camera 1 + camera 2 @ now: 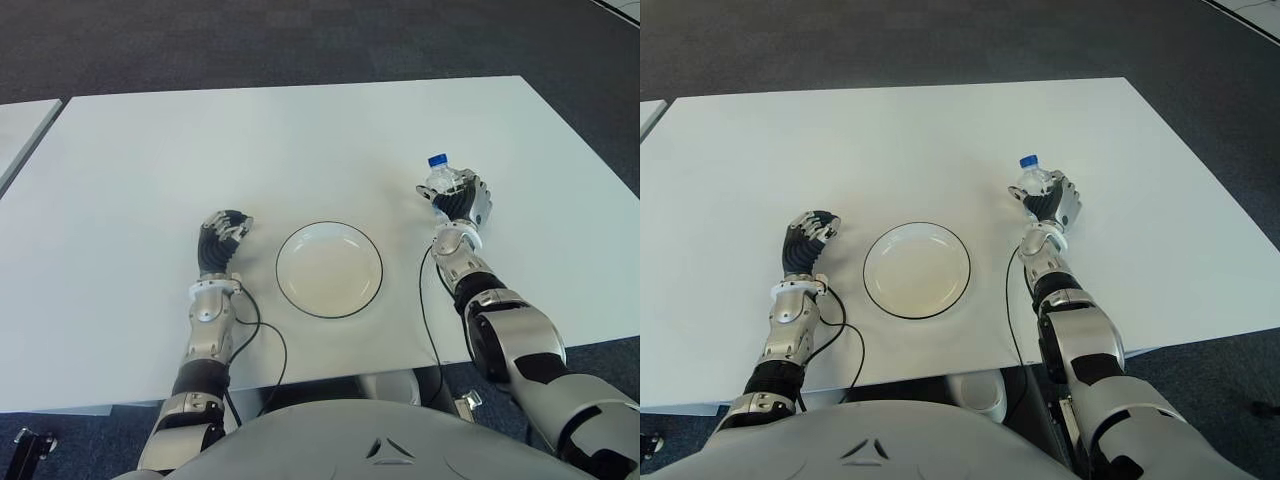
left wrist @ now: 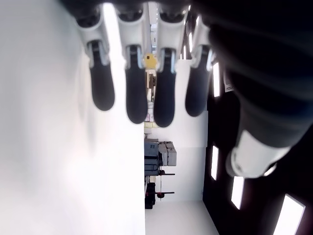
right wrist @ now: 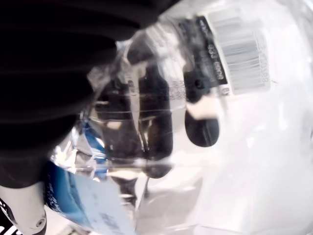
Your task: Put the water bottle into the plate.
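Eye views: white table (image 1: 300,140), rectangular, over dark carpet (image 1: 250,40); a second pale surface (image 1: 20,125) shows at the robot's far left edge. White plate (image 1: 329,270) with a thin dark rim, lying flat near the table's front edge, between the two arms and touching neither. Right hand (image 1: 459,205), to the right of the plate and apart from it, fingers wrapped round the water bottle (image 1: 440,180); bottle clear, upright, blue cap on top, its neck and cap showing above the fingers; whether its base touches the table cannot be told. Left hand (image 1: 221,240), to the left of the plate, fingers curled inward, nothing in them; a black cable (image 1: 262,345) runs from its wrist back over the table's front edge. A similar cable (image 1: 424,300) hangs along the right forearm. Left wrist view: four dark-tipped fingers (image 2: 136,95) side by side against the white table (image 2: 58,147), the thumb (image 2: 252,154) set apart from them, no object between; room furniture seen beyond, too small to identify. Right wrist view: water bottle (image 3: 230,127) fills the frame, clear plastic pressed close to the palm, dark fingers (image 3: 201,128) seen through it on the far side, barcode label (image 3: 242,44) and a blue label (image 3: 93,196) on its wall.
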`<state>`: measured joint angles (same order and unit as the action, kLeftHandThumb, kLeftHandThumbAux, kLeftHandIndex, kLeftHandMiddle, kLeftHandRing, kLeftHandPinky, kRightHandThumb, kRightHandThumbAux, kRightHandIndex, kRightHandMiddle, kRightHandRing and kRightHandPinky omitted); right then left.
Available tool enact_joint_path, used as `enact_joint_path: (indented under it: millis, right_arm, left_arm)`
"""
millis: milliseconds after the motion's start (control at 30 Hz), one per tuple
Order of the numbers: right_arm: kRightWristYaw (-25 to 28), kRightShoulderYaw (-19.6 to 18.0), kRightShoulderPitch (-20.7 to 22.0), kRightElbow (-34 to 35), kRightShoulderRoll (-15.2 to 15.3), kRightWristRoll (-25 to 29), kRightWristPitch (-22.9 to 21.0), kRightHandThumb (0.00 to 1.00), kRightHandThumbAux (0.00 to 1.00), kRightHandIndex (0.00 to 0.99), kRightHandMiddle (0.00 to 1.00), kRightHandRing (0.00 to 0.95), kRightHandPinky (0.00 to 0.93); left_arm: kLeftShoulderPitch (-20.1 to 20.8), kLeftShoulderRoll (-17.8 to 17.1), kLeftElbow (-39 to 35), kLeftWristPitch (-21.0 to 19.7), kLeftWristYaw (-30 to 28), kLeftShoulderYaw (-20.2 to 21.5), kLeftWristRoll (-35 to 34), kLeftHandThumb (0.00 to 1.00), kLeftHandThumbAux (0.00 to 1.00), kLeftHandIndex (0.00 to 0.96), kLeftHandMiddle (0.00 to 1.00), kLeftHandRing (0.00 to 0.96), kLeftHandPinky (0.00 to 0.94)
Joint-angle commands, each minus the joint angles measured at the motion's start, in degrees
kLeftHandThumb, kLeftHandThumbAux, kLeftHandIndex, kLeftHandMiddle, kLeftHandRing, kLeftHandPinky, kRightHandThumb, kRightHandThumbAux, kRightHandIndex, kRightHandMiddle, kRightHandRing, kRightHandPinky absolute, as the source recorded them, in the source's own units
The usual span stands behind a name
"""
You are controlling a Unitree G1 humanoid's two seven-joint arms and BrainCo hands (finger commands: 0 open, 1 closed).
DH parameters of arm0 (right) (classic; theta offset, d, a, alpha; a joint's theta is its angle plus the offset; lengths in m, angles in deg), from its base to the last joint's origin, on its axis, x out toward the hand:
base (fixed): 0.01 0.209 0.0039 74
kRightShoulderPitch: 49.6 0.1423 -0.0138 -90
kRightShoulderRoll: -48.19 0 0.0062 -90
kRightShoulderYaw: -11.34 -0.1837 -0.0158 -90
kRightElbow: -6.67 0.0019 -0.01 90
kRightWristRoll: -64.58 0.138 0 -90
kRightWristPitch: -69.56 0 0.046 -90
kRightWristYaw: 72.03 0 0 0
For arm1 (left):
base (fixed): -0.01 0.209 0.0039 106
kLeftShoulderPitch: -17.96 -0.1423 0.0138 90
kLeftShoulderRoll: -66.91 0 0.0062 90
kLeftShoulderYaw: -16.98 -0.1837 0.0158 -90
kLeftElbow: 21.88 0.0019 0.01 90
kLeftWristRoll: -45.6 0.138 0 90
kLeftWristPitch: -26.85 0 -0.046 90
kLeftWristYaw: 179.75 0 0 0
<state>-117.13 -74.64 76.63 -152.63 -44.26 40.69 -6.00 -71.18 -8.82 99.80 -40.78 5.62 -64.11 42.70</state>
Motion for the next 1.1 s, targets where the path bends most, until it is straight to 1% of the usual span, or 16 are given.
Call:
enact_joint_path:
  millis: [33,133,200,367,533,600,700,800,967,1100]
  right_arm:
    - [-1.73,1.47,0.26,0.59,-0.37,-0.6,2.78,0.704,0.722,0.44,0.841,0.85,0.856]
    - [-2.68,2.13,0.77,1.76,-0.33,-0.99,3.5,0.704,0.723,0.439,0.847,0.855,0.857]
    - [-3.53,2.64,0.82,4.14,-0.41,-1.42,3.95,0.704,0.724,0.439,0.854,0.861,0.861]
    - [-4.5,3.96,-1.6,14.12,-0.74,-3.01,4.57,0.703,0.725,0.438,0.87,0.875,0.867]
    - [-3.27,5.15,-3.64,19.64,-0.5,-4.01,6.51,0.703,0.724,0.438,0.88,0.884,0.871]
    - [-2.97,5.34,-4.05,21.37,-0.62,-4.36,6.19,0.703,0.724,0.438,0.882,0.886,0.872]
    - [-2.59,6.5,-5.49,28.39,-1.74,-6.34,4.48,0.703,0.724,0.438,0.886,0.888,0.872]
    - [-2.5,7.61,-6.53,32.82,-2.24,-8.04,4.74,0.704,0.724,0.438,0.891,0.889,0.874]
    - [-1.73,9.2,-8.07,37.25,-2.81,-10.03,6.36,0.704,0.723,0.438,0.896,0.891,0.877]
    - [0.18,10.72,-9.13,40.35,-2.63,-10.72,9.54,0.707,0.721,0.438,0.901,0.895,0.884]
  left_arm:
    - [-2.34,0.72,2.47,-4.52,0.02,0.24,-0.51,0.711,0.719,0.427,0.435,0.419,0.416]
    - [-2.4,0.77,2.32,-4.63,0.05,0.25,-0.52,0.711,0.719,0.427,0.435,0.419,0.414]
    - [-2.48,0.81,2.14,-4.79,0.12,0.22,-0.48,0.711,0.719,0.427,0.434,0.418,0.412]
    - [-2.64,0.87,1.86,-5.17,0.27,0.18,-0.37,0.711,0.719,0.427,0.431,0.415,0.41]
    - [-2.83,0.85,1.58,-5.31,0.22,0.13,-0.29,0.711,0.719,0.427,0.432,0.416,0.411]
    - [-2.85,0.87,1.51,-5.37,0.21,0.13,-0.31,0.711,0.719,0.427,0.433,0.417,0.41]
    - [-2.92,0.89,1.32,-5.51,0.26,0.11,-0.27,0.711,0.719,0.427,0.435,0.418,0.41]
    - [-2.91,0.91,1.29,-5.57,0.26,0.11,-0.27,0.711,0.719,0.427,0.435,0.418,0.41]
    - [-2.86,0.88,1.3,-5.61,0.03,0.15,-0.42,0.711,0.719,0.427,0.435,0.414,0.402]
    - [-2.81,0.91,1.31,-5.5,-0.03,0.23,-0.55,0.711,0.718,0.428,0.435,0.413,0.404]
